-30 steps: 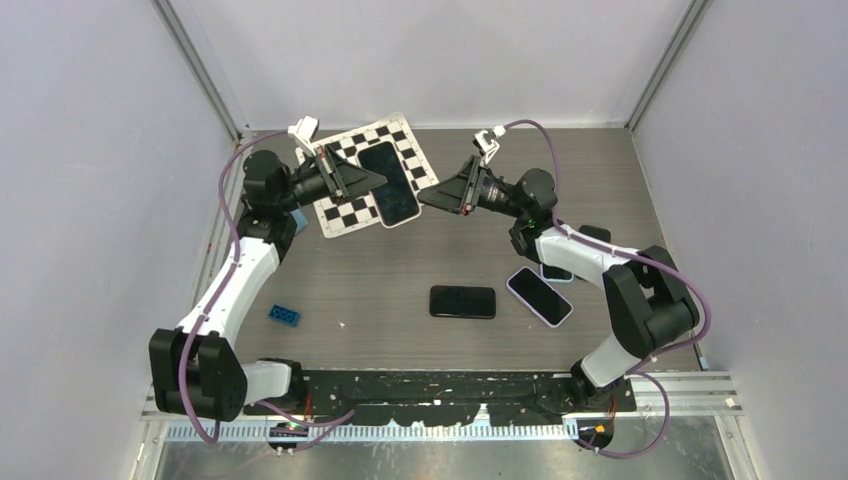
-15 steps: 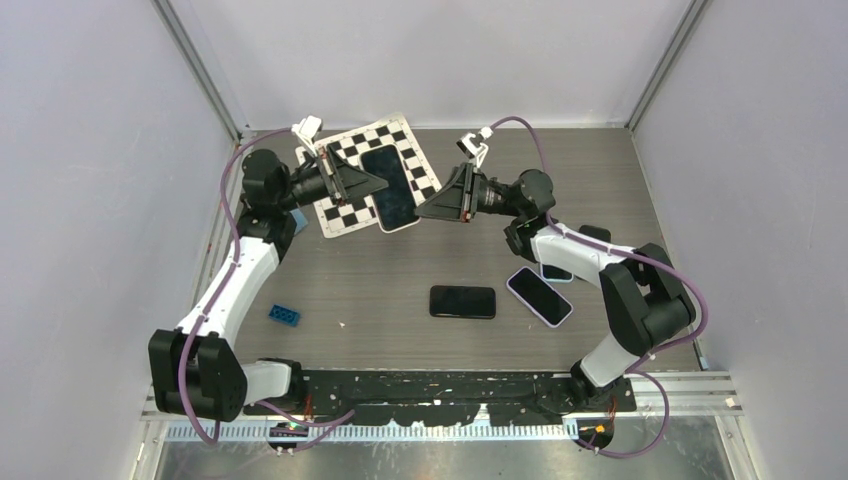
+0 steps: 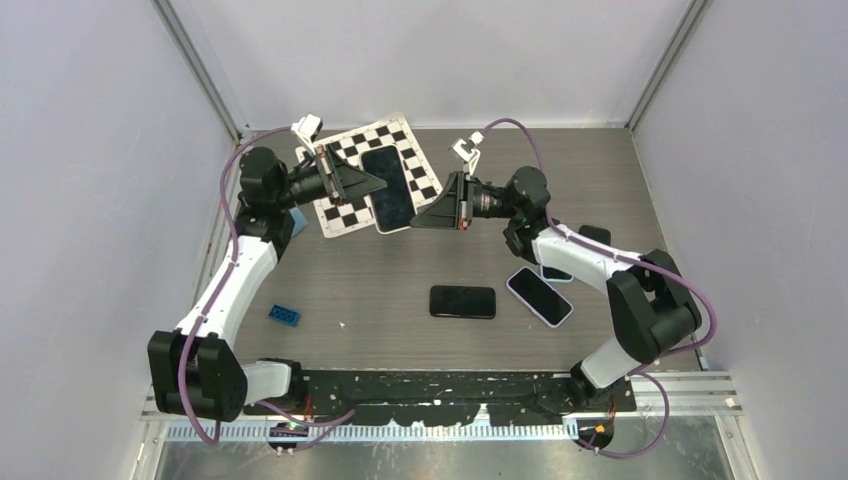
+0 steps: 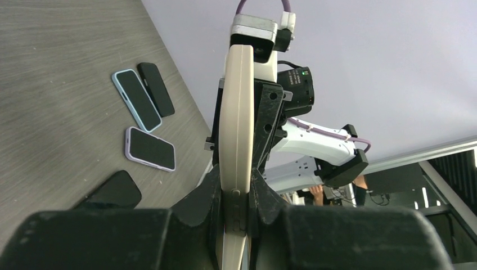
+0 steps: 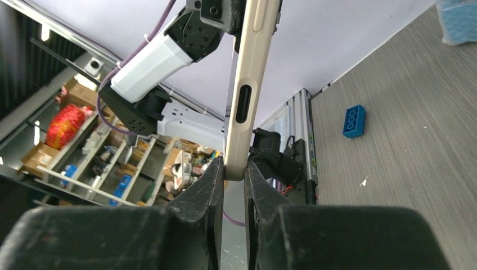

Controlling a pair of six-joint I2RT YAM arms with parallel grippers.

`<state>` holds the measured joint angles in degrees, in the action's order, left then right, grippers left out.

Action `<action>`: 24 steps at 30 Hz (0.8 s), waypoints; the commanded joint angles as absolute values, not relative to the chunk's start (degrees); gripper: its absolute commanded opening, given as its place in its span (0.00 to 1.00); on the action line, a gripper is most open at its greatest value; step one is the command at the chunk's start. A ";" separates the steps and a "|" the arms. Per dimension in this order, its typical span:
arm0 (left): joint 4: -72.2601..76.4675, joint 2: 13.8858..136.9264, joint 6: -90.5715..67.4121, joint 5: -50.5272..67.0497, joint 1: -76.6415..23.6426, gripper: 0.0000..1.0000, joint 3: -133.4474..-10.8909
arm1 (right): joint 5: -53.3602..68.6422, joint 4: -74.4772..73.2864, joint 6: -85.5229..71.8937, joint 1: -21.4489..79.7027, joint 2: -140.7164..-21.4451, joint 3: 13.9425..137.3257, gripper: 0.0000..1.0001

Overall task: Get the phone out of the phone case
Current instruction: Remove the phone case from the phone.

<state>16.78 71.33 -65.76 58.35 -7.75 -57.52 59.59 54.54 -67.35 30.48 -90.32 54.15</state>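
Note:
The phone (image 3: 388,188), dark screen up, sits in a cream phone case (image 4: 236,112) held in the air over the checkerboard at the back. My left gripper (image 3: 372,184) is shut on the case's left long edge, and both fingers press its sides in the left wrist view (image 4: 235,185). My right gripper (image 3: 418,222) has come in from the right. It is shut on the case's near end (image 5: 250,84), just below the side-button cutout. The fingertips of the right gripper (image 5: 234,169) pinch the cream edge.
A checkerboard sheet (image 3: 345,205) lies under the held phone. On the table lie a black phone (image 3: 463,301), a lilac-cased phone (image 3: 539,296) and a blue-cased phone (image 3: 556,272) partly under my right arm. A blue brick (image 3: 283,316) lies near the left.
My right gripper moved toward the front to the phone's near end and closed on the case. The left gripper kept its hold and stayed put.

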 commanded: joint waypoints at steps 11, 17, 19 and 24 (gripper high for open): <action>26.10 72.16 -87.62 66.27 -8.03 0.00 -62.17 | 62.15 -11.49 -6.29 37.66 -83.14 73.96 0.01; 28.51 71.89 -89.12 66.41 -8.67 0.00 -60.96 | 60.19 -21.94 0.38 38.76 -84.62 77.73 0.01; 28.78 71.60 -89.12 65.98 -8.62 0.00 -60.48 | 59.86 -22.00 1.40 38.76 -84.71 77.51 0.01; 29.94 71.52 -90.29 64.83 -9.14 0.00 -59.32 | 57.25 -22.04 2.44 38.76 -84.52 77.28 0.01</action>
<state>26.33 72.86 -79.07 69.89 -8.40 -58.22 62.28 -15.66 -6.11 37.47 -83.96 77.91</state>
